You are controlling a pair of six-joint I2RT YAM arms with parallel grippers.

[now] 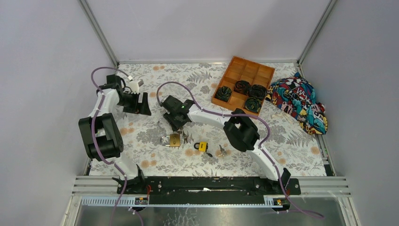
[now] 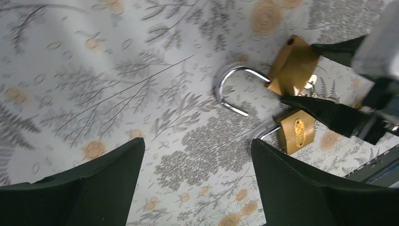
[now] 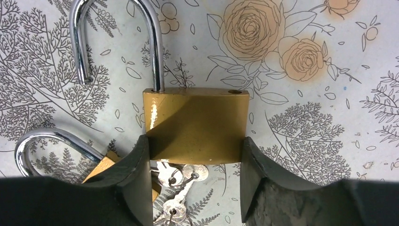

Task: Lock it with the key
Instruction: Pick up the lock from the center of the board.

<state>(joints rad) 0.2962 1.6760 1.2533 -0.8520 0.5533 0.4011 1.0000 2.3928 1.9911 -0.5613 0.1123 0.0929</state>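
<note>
My right gripper (image 3: 194, 151) is shut on the body of a brass padlock (image 3: 195, 117), its steel shackle (image 3: 117, 42) swung open. A bunch of keys (image 3: 181, 176) shows just under the body, between my fingers. A second brass padlock (image 3: 101, 165), shackle also open, lies at the lower left. In the top view the right gripper (image 1: 171, 125) is at the table's middle, with the second padlock (image 1: 174, 140) just in front. My left gripper (image 2: 197, 188) is open and empty, above bare cloth; it sees the held padlock (image 2: 294, 66) and the second one (image 2: 296, 134).
A small yellow and black padlock (image 1: 201, 146) and loose keys (image 1: 221, 151) lie in front of the right arm. A wooden compartment tray (image 1: 237, 66) with black coils stands at the back right. A colourful cloth (image 1: 301, 103) lies at the right edge.
</note>
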